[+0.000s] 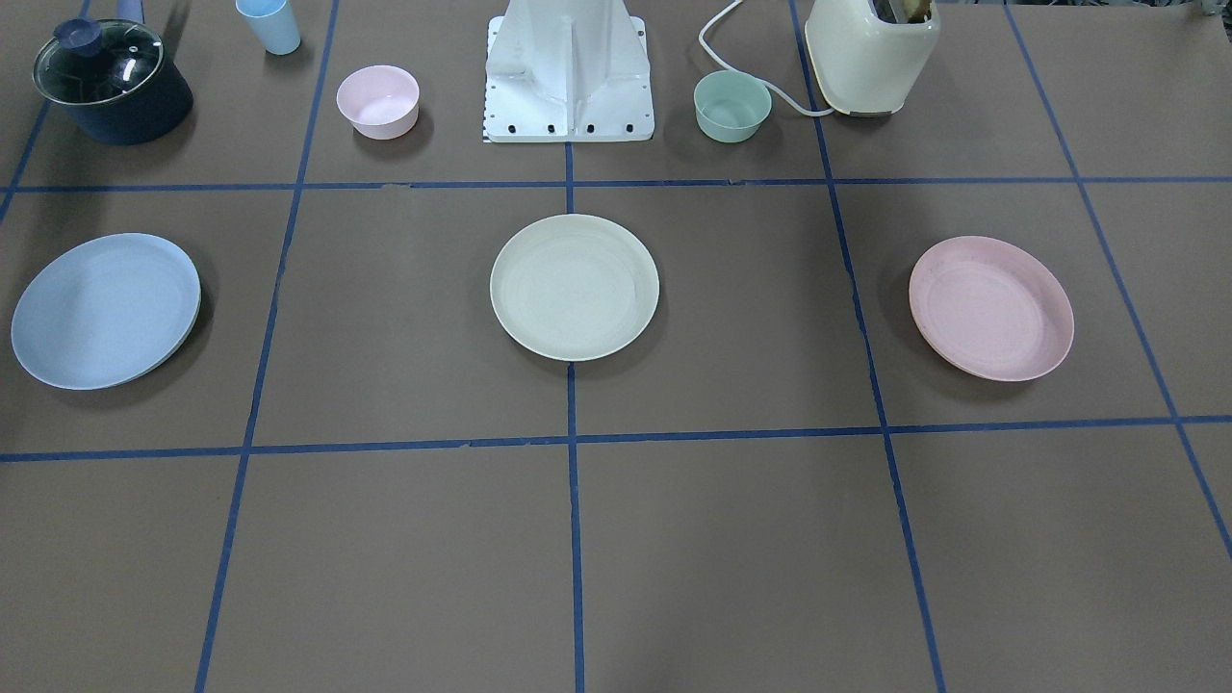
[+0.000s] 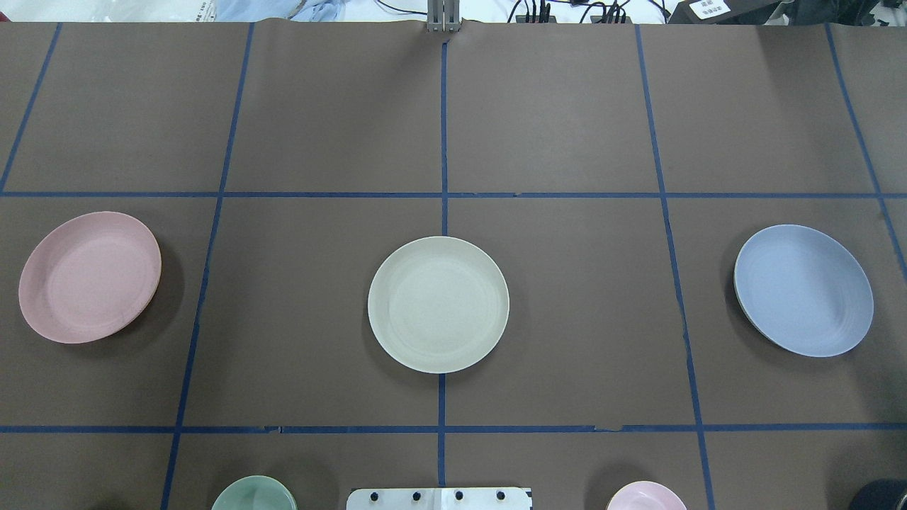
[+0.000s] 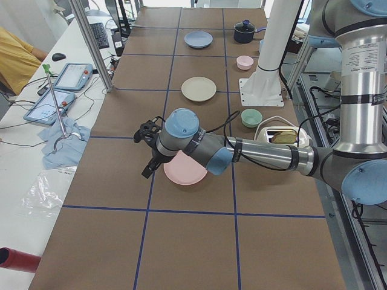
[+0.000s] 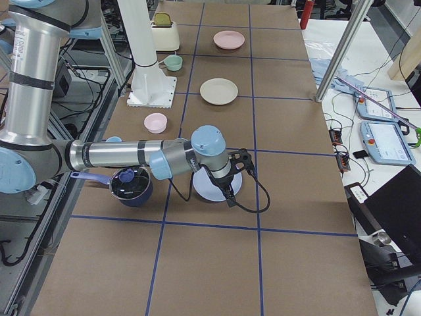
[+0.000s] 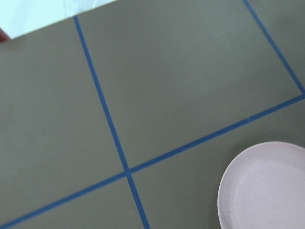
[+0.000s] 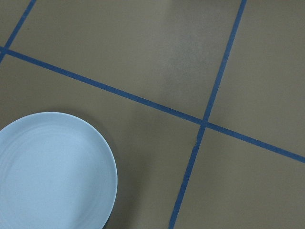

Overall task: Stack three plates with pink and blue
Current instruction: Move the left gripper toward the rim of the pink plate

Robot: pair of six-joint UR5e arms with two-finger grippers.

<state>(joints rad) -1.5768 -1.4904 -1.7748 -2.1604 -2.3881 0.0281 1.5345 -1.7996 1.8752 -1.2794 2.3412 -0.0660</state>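
Three plates lie apart in a row on the brown table. The cream-white plate (image 1: 575, 287) (image 2: 438, 304) is in the middle. The pink plate (image 1: 991, 308) (image 2: 90, 276) (image 5: 267, 191) is on my left side. The blue plate (image 1: 106, 310) (image 2: 803, 289) (image 6: 52, 171) is on my right side. My left gripper (image 3: 147, 152) hangs above the table beside the pink plate (image 3: 184, 172). My right gripper (image 4: 241, 176) hangs beside the blue plate (image 4: 209, 189). Both grippers show only in the side views, and both are wide open.
Along the robot's edge stand a dark lidded pot (image 1: 111, 82), a light blue cup (image 1: 271, 24), a small pink bowl (image 1: 377, 100), the white robot base (image 1: 568, 77), a mint-green bowl (image 1: 732, 106) and a cream toaster (image 1: 871, 53). Blue tape lines grid the table.
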